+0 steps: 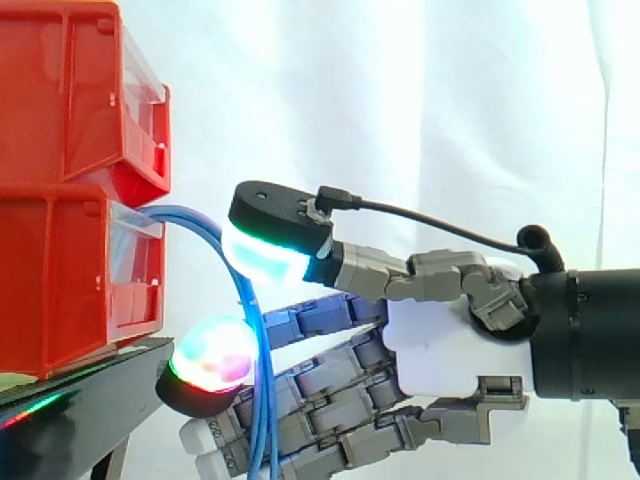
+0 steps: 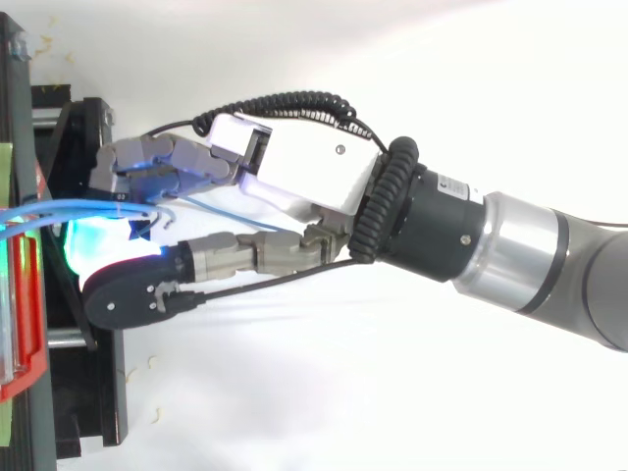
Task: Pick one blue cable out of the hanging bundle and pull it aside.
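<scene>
Blue cables (image 1: 195, 218) spill out of the lower red bin (image 1: 60, 280), arc over and drop past the edge of the black stand (image 1: 80, 400), and the hand (image 1: 440, 340) is right in among them.

From the side, the arm reaches in level from the right. The fingers (image 1: 320, 395) are stretched nearly straight toward the bins. The thumb pad (image 1: 262, 258) rides high, glowing white and green, close against the falling arc. Below it a lower pad (image 1: 212, 355) glows magenta and green, just beside the strands on the bin side. The bundle drops through the gap between those two pads. Daylight shows between them, so the fingers are spread and not pinching. Further down, the cables cross in front of the lowest fingers and run off the bottom edge. The upper bin (image 1: 70, 90) sits stacked on the lower one, with the white curtain (image 1: 420, 100) behind.

The top view adds what the side hides, which is how far the thumb stands off sideways from the fingers (image 2: 147, 165). The cables (image 2: 69, 208) come in from the left edge and run straight into that open space. One thin blue strand carries on beneath the hand (image 2: 304, 167) toward the palm. Neither view lets me say whether a single cable is parted from the rest.
</scene>
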Available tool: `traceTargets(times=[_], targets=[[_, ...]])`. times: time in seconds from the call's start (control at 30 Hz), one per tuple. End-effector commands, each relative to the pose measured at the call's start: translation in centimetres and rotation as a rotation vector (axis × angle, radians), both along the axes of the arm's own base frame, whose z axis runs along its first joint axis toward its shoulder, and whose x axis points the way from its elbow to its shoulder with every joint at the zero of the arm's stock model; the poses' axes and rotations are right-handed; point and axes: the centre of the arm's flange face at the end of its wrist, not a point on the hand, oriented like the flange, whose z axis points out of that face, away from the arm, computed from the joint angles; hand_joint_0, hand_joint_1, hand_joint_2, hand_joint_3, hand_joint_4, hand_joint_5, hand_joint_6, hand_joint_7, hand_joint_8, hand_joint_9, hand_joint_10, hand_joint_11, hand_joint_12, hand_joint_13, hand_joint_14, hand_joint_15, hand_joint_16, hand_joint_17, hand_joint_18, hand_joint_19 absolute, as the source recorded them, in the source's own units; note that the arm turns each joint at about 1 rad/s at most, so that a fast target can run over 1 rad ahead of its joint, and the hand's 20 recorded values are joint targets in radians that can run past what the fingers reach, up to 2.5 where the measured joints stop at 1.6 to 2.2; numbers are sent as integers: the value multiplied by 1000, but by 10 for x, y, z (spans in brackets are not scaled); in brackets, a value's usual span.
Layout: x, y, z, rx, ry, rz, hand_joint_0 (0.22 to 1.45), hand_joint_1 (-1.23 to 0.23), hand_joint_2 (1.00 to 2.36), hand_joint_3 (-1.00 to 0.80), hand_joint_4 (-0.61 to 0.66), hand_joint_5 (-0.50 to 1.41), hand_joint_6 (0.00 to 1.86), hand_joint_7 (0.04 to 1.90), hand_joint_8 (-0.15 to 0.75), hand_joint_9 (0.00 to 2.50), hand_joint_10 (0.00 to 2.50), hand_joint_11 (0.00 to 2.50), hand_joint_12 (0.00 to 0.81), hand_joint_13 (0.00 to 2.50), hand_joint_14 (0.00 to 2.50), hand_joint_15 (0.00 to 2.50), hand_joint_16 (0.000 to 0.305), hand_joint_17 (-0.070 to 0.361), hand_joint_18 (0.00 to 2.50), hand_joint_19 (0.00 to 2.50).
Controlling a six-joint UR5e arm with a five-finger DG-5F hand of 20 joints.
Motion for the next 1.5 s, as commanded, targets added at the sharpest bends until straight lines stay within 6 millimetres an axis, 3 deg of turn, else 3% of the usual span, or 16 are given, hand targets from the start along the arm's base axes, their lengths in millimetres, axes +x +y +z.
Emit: traceTargets(times=[0.0, 0.7, 1.0, 1.1, 1.13, 1.33, 1.4, 1.47], targets=[[1, -7, -7, -2, -27, -10, 487, -560, 1000, -500, 300, -133, 503, 1102, 312, 636, 6, 212, 438, 480, 11, 320, 63, 141, 397, 436], [1, -24, -1, 9, -21, -26, 487, -556, 1000, -500, 293, -132, 503, 1123, 314, 639, 6, 228, 439, 492, 12, 325, 63, 142, 401, 438], [3, -31, 16, 28, -11, -36, 514, -554, 1002, -472, 227, -102, 500, 1385, 316, 688, 8, 286, 434, 542, 12, 348, 61, 137, 428, 451], [3, -31, 20, 31, 1, -33, 553, -559, 1007, -410, 215, -114, 585, 1319, 311, 716, 9, 306, 423, 566, 13, 362, 58, 131, 434, 459], [3, -31, 20, 35, 6, -32, 570, -567, 1010, -369, 206, -129, 673, 1215, 308, 729, 9, 323, 419, 577, 13, 360, 57, 129, 442, 461], [-7, -34, 38, 39, 46, -32, 569, -572, 1018, -188, 222, -165, 807, 1249, 312, 747, 10, 367, 418, 597, 15, 385, 57, 128, 466, 465], [-9, -35, 45, 38, 48, -32, 565, -605, 1016, -196, 239, -180, 840, 1183, 317, 743, 10, 386, 427, 600, 14, 385, 58, 131, 475, 467], [-13, -38, 55, 34, 54, -35, 529, -607, 1012, -327, 240, -182, 843, 1155, 319, 740, 10, 380, 431, 601, 14, 394, 59, 133, 479, 474]])
